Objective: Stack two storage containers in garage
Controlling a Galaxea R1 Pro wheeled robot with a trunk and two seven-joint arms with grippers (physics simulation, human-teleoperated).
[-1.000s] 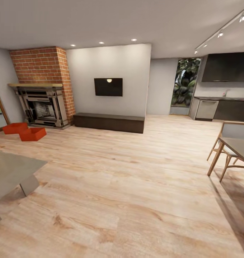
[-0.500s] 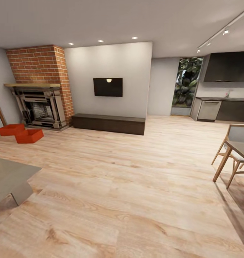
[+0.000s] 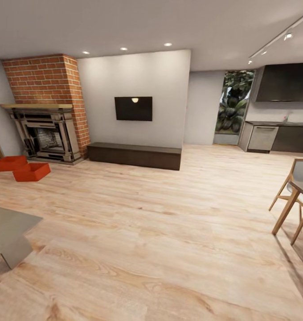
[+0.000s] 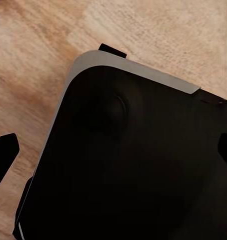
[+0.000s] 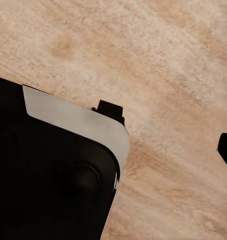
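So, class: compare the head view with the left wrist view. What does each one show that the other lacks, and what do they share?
Head view alone: the two storage containers, orange-red, on the floor by the fireplace, plus the brick chimney, wall TV and low dark bench. Left wrist view alone: a dark, grey-edged part of the robot's base, seen close up from above. Shared: the light wood plank floor.

Pale matt wood planks (image 3: 169, 249) cover the floor, beside a rough red-brick chimney (image 3: 47, 82).

Far storage container (image 3: 9, 163) partly behind near one (image 3: 31, 171); table (image 3: 9, 229) edge-cropped
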